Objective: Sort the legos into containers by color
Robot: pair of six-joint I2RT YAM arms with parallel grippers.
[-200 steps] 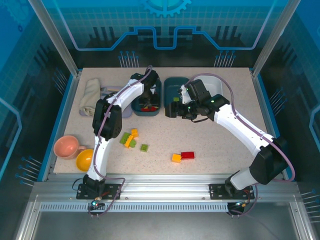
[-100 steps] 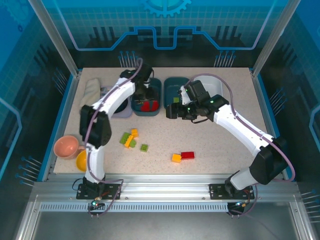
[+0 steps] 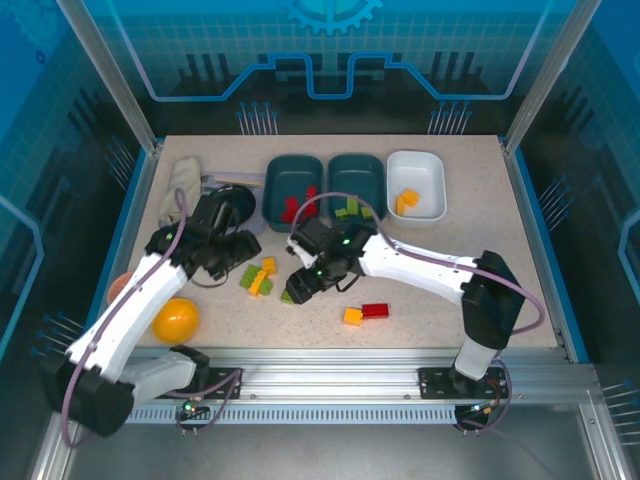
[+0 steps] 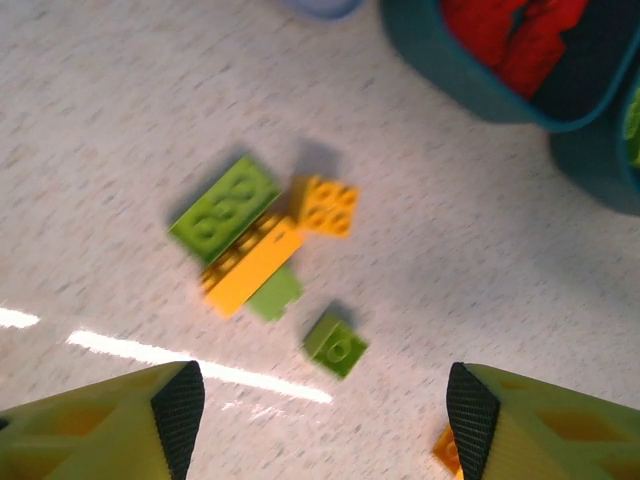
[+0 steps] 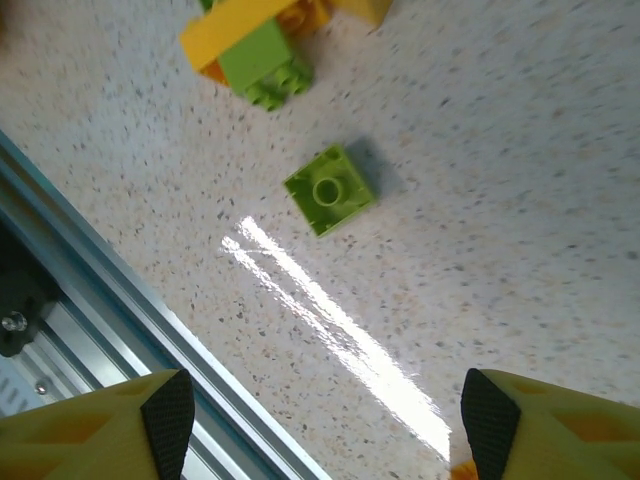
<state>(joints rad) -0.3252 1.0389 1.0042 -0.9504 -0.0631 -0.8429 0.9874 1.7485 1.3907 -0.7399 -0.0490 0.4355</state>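
Long green lego [image 4: 225,208] (studs up) lies parallel against yellow-orange lego [image 4: 250,266].

Three trays [image 3: 357,157] sit abreast at the rear of the table [image 3: 440,280]; loose bricks [image 3: 258,277] lie before them

The left arm [image 3: 125,310] reaches up and inward, and its left tool [image 3: 243,247] points toward the right tool [image 3: 296,289]. The right arm [image 3: 420,265] folds back across, ending just beside the left tool. Both tools angle downward with their fingers [image 4: 100,430] spread wide and nothing between them.
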